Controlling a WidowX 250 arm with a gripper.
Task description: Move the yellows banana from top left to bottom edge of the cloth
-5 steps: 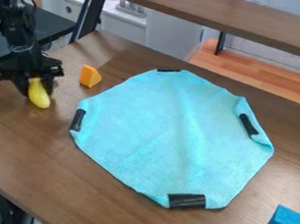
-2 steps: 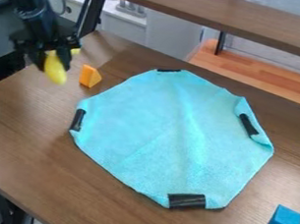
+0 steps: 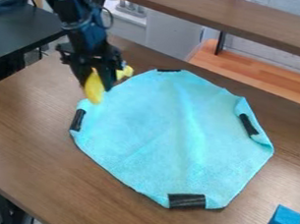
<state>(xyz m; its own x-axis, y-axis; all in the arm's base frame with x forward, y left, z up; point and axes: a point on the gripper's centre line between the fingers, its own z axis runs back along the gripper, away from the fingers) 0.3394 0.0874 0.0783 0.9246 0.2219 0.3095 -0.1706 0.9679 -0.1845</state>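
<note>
You had the table (image 3: 28,138) spread below your pincer (image 3: 97,78) and away to its right, with the shelf (image 3: 220,16) beyond it, up and to the right. The cloth (image 3: 177,136) lay to the right of the pincer and below it in view, its upper-left rim just beside. Your one arm (image 3: 84,27) came down from the upper left, so no other was there to choose. The pincer was clenched on the banana (image 3: 93,89): the thicker end hung below the grip, the other poked out to its right. The banana's long axis thus ran from below the pincer up to its right. Its low end overlapped the cloth's upper-left rim in view; you could not tell how high above it. The bottom edge lay well off, down and right of the pincer, so your next move likely called for a carry across the cloth, then a lowering. The block (image 3: 284,223) lay farther that way, off the cloth. The bottom tape (image 3: 186,200) marked your goal; no container figured.
</note>
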